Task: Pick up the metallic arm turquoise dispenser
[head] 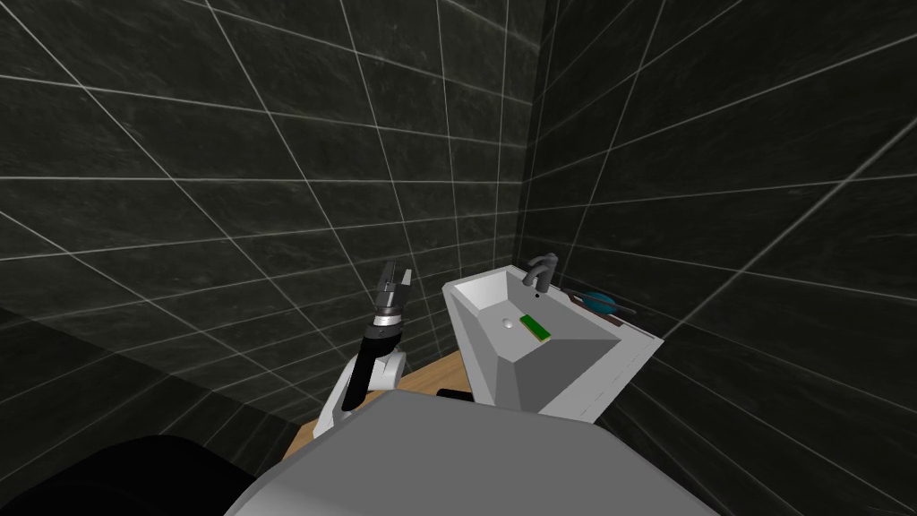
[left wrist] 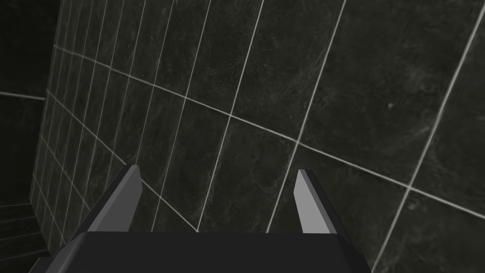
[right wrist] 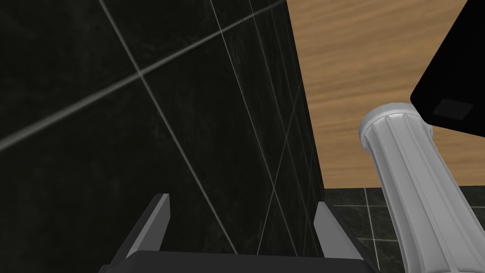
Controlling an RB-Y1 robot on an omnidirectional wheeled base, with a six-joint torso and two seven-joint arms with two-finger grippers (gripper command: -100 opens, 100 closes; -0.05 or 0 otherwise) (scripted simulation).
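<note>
Honestly, the biggest worry is the tiled wall [head: 224,179]: both arms sit close to it, so a wide swing could scrape it. Next is the sink [head: 475,349], which stands between the grippers and the target. Reaching straight across could clip its rim. The right gripper [right wrist: 241,199], open and empty, looks to be low beside the pedestal [right wrist: 417,189], so lifting it blind might bang the bowl's underside. The faucet [head: 543,267] is another snag, since it's just beside the dispenser [head: 598,299]. That teal dispenser sits on the sink's back ledge, well apart from the left gripper [head: 397,273], across the whole bowl from it and past the faucet. The left gripper is raised, fingers spread wide, holding nothing.
</note>
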